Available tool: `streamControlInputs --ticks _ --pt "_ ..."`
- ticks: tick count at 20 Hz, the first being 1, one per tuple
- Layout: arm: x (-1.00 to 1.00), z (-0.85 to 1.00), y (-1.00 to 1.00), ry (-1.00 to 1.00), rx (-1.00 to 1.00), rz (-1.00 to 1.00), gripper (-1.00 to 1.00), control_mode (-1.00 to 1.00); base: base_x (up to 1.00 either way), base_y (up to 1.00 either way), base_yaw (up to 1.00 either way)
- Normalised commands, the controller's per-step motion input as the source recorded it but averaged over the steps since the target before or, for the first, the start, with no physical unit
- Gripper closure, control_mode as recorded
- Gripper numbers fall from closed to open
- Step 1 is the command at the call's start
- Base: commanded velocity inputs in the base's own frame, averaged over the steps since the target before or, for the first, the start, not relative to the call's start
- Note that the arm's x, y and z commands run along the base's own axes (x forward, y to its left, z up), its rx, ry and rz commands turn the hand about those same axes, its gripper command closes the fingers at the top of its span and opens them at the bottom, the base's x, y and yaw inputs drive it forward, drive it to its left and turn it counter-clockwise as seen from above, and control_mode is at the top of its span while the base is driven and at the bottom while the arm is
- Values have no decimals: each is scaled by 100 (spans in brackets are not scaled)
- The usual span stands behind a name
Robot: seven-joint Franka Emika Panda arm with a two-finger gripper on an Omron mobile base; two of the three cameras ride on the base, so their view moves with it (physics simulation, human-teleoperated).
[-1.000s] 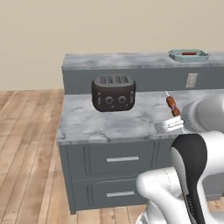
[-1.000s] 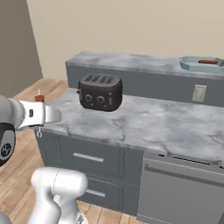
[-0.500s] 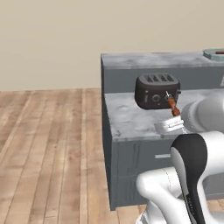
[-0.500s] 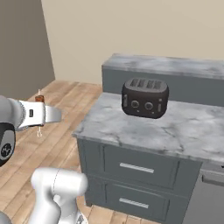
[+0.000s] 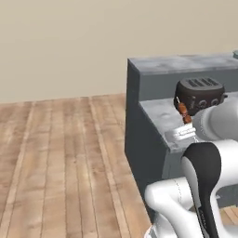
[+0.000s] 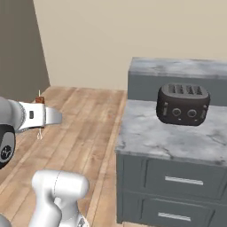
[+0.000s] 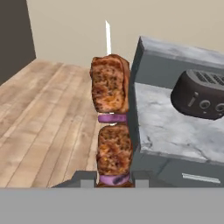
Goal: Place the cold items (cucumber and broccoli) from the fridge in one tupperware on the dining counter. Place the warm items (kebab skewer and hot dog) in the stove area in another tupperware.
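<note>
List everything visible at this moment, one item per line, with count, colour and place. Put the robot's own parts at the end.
kebab skewer: one, browned meat chunks with purple slices on a pale stick, upright in the jaws, held over the wooden floor beside the counter's end
toaster: one, black, four slots, on the lower counter against the raised ledge
counter: one, grey marble top, to the right of the floor, with a higher ledge behind
drawers: two, grey with silver handles, in the counter front
floor: light wooden planks, left of the counter
wall: beige, behind everything
gripper: one, jaws shut on the kebab skewer's lower end
arm: one, white with dark joints, at the lower right of the left base view
</note>
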Motion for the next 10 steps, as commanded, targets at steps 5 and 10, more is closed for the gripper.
streamControlInputs --ticks 5,10 --pt "0 0 0 0 0 0 100 100 62 100 -49" --pt "0 0 0 0 0 0 100 100 65 100 -56"
